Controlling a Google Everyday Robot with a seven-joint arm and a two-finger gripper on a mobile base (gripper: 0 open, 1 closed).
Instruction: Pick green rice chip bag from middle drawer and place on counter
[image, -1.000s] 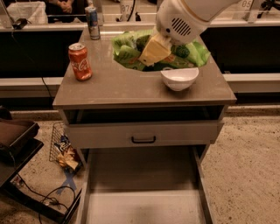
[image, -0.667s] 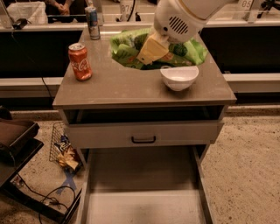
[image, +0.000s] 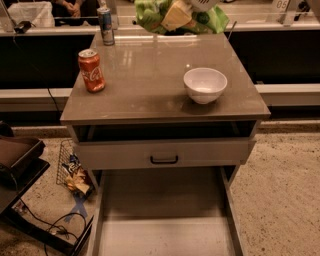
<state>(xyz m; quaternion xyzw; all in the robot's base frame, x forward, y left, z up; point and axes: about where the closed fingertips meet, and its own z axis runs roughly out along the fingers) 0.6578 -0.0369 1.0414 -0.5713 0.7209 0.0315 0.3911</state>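
Observation:
The green rice chip bag (image: 149, 15), crinkly light-green foil, hangs at the top edge of the camera view, above the back edge of the counter (image: 150, 75). My gripper (image: 176, 15) is shut on it; one tan finger lies across the bag's front and the white wrist is cut off by the frame's top. The bag is clear of the counter's surface. The middle drawer (image: 165, 220) stands pulled out at the bottom of the view, with its pale flat bottom bare.
A white bowl (image: 205, 85) sits on the counter's right and a red soda can (image: 91, 70) on its left. A blue can (image: 105, 25) stands on the counter's back left corner. A drawer front with a black handle (image: 164, 160) is above the open drawer. A crumpled wrapper (image: 76, 176) lies on the floor at left.
My gripper has lifted the green bag up and back, from just over the counter behind the bowl to the frame's top edge. Bowl and cans have not moved.

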